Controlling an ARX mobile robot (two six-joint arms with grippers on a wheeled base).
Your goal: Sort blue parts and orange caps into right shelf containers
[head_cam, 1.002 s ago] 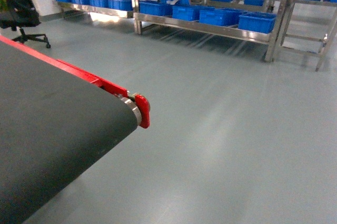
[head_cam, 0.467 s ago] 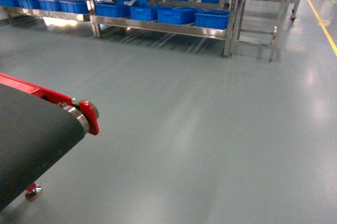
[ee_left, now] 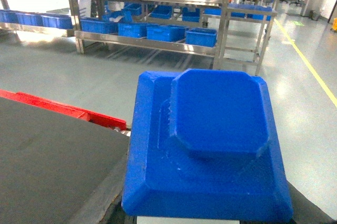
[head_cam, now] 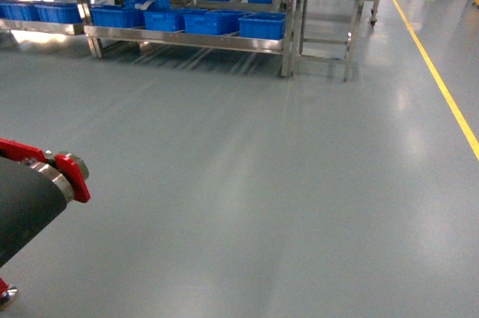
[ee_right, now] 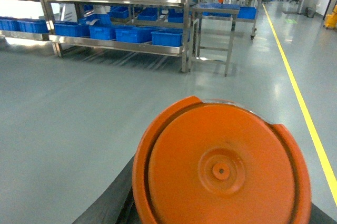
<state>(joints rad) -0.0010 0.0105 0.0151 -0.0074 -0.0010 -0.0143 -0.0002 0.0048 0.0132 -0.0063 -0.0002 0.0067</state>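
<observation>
Since the earlier head frames, the view has swung rightward: the conveyor belt (head_cam: 22,209) with its red end bracket (head_cam: 72,176) has slid from the middle of the picture to the lower left corner, the steel shelf (head_cam: 187,37) has drifted left, and a yellow floor line (head_cam: 441,90) now runs down the right side. Blue crates (head_cam: 213,22) sit in a row on the low shelf level, well apart from the robot across bare grey floor (head_cam: 262,183). Neither claw shows in the head view. The left wrist view is filled by a blue part (ee_left: 208,142), a square block with a raised, chamfered top, sitting at the camera's front over the belt edge; the right wrist view shows an orange cap (ee_right: 221,168), round and ridged. Each claw is clenched on its part.
</observation>
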